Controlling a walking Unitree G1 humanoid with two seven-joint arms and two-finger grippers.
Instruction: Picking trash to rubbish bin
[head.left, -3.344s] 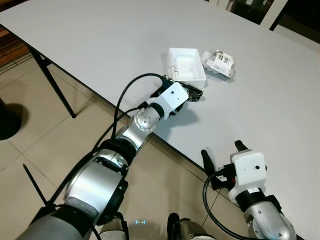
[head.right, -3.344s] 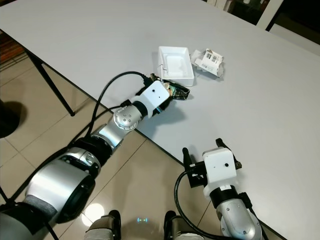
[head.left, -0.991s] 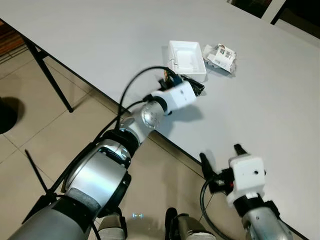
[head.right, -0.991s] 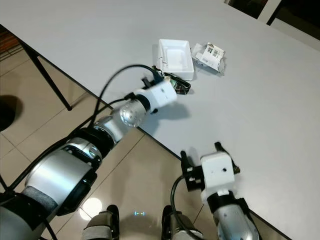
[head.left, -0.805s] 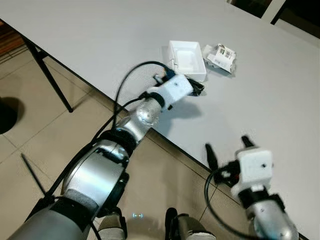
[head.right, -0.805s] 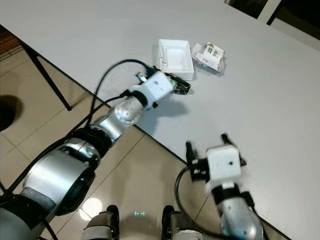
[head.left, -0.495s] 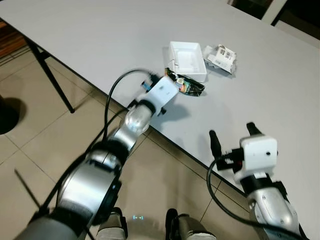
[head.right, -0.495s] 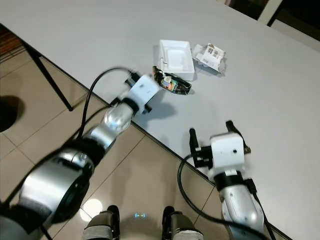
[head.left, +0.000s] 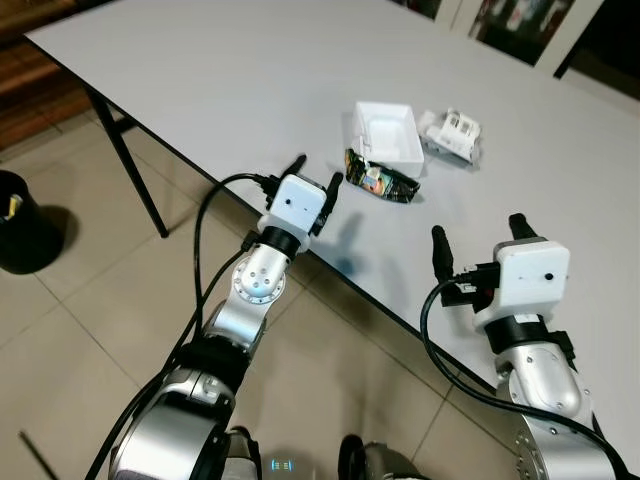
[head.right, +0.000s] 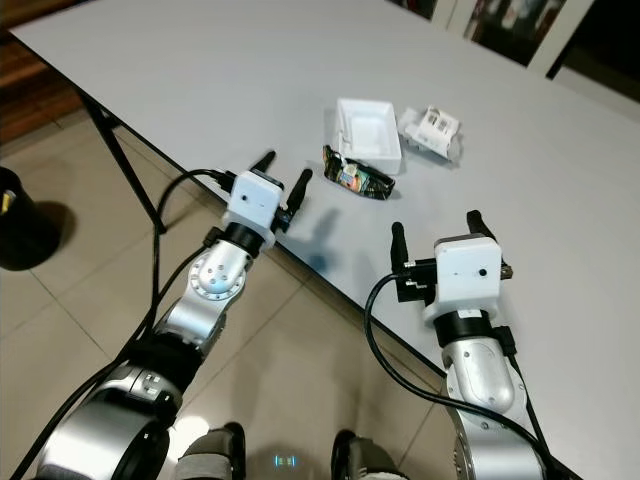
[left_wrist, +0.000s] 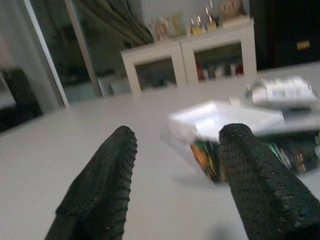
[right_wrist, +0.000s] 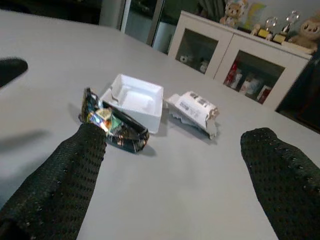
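Left eye view: three bits of trash lie on the grey worktop (head.left: 200, 70) in the upper middle of the frame, namely one white tray (head.left: 392, 132), one dark wrapper (head.left: 381, 181) touching the tray's near edge, and one crumpled packet (head.left: 455, 133) just right of the tray. The left tool (head.left: 313, 176) stands at frame centre at the worktop's near edge, its two fingers spread and empty, the wrapper just up and right of it. The right tool (head.left: 478, 232) sits at right centre, fingers wide apart, holding nothing. One black bin (head.left: 22, 222) stands on the floor at the far left edge. As I judge it, no piece has reached the bin; all three are left to lift and carry. Right eye view: the same count holds, with tray, wrapper and packet in the upper middle, both tools open below them, and the bin at the left edge. Left wrist view: the two fingers (left_wrist: 105, 185) frame the lower half, parted with nothing between; the wrapper sits at right centre, the tray just above it, and the packet in the upper right. Right wrist view: the fingers (right_wrist: 65, 175) stand at the lower corners, far apart and empty, with wrapper, tray and packet across the centre.
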